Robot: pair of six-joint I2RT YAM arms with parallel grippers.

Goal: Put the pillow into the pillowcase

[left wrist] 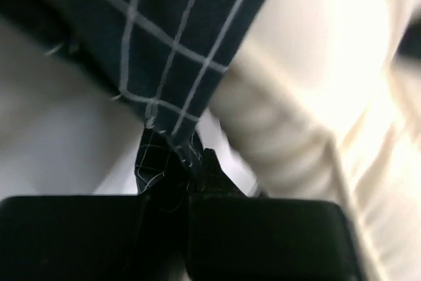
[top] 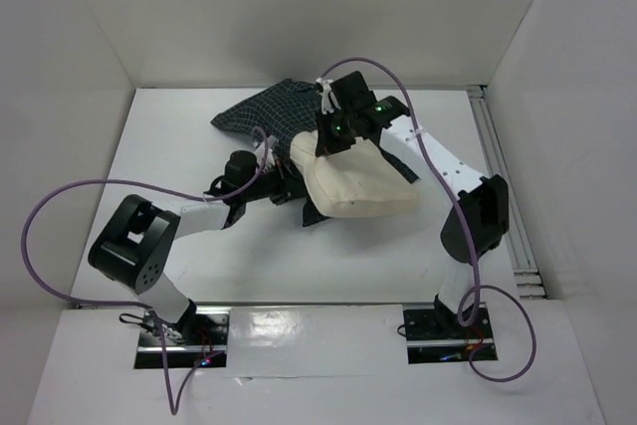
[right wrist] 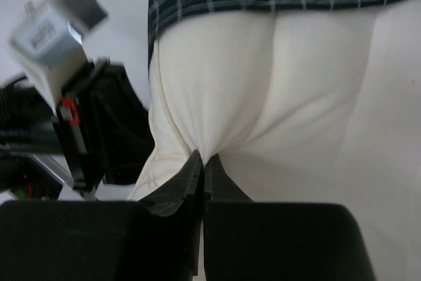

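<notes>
- Left gripper [left wrist: 191, 164] was clamped on the pillowcase [left wrist: 172, 49] edge, beside the pillow [left wrist: 316, 97].
- Right gripper [right wrist: 203, 162] pinched the pillow, its far end under the pillowcase.
- Risk: the thin edge grip could slip, closing the opening.

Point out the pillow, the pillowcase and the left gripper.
pillow [top: 363, 191], top view, bare near side.
pillowcase [top: 274, 106], top view, checked far part.
left gripper [left wrist: 181, 176], left wrist view, between its closed fingertips.

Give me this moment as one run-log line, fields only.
left tool: shut on pillowcase edge | right tool: shut on pillow | pillow: far end under pillowcase, mostly exposed | task: not done
</notes>
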